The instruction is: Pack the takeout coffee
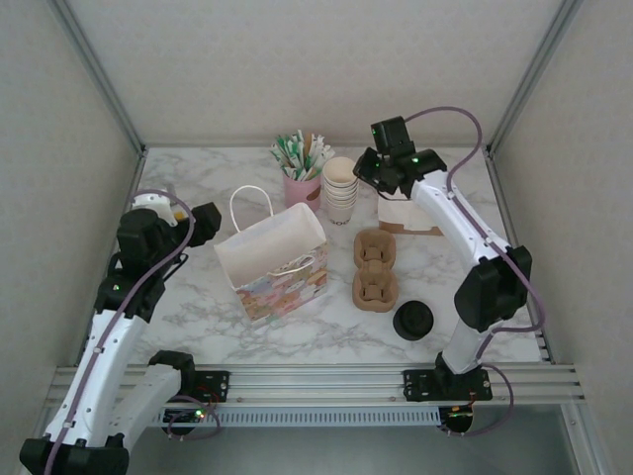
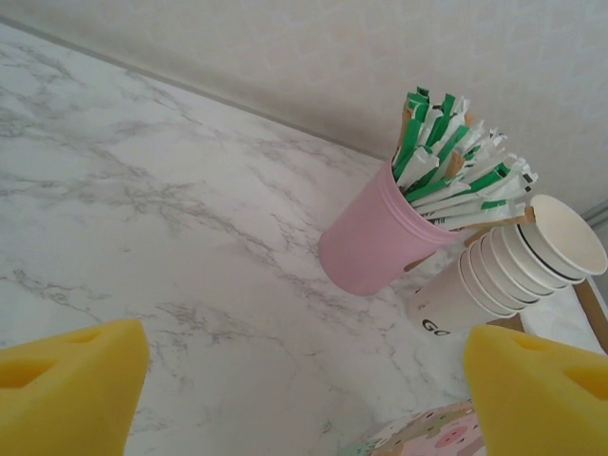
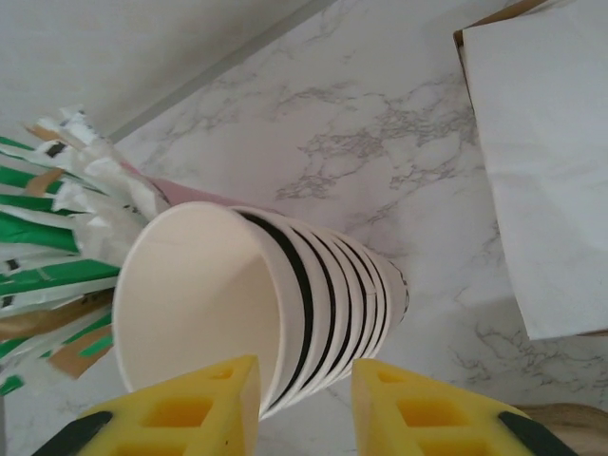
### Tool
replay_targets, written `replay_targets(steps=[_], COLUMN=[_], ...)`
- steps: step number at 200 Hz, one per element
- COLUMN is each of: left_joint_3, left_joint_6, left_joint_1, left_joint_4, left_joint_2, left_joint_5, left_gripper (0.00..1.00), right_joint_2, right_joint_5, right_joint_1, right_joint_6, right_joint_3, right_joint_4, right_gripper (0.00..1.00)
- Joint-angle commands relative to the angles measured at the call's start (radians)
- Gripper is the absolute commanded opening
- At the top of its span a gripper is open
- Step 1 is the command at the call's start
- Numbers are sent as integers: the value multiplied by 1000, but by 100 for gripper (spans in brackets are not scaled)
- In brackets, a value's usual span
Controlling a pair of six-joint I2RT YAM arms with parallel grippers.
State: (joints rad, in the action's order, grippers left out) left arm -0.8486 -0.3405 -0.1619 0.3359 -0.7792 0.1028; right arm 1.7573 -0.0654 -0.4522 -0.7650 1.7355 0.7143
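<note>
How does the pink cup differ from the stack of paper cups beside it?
The pink cup is a single pink container; the stack of paper cups is several cream cups nested. The pink cup is stuffed with green-and-white wrapped sticks; the stack's top cup is empty. Both stand upright, side by side.

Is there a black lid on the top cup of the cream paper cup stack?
No, the top cup of the stack of cream paper cups is open, and its bare cream inside shows.
</note>
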Motion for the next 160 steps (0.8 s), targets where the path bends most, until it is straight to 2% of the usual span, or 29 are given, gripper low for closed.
replay_targets(steps=[1, 110, 160], left_joint_3=[-25, -29, -30], left_joint_6=[29, 43, 47], left_joint_1=[-11, -29, -37], left_joint_4=[12, 22, 27], left_joint_2=[-1, -9, -12], left_joint_5=[-28, -34, -34], left_gripper=[86, 88, 88], right_joint_2=[25, 91, 103], right_joint_5=[-31, -33, -41], right_joint_1=[-10, -36, -39], right_joint_6=[29, 58, 57], right_joint_3=[52, 94, 108], right_joint_4=[38, 33, 37], right_gripper=[32, 31, 22])
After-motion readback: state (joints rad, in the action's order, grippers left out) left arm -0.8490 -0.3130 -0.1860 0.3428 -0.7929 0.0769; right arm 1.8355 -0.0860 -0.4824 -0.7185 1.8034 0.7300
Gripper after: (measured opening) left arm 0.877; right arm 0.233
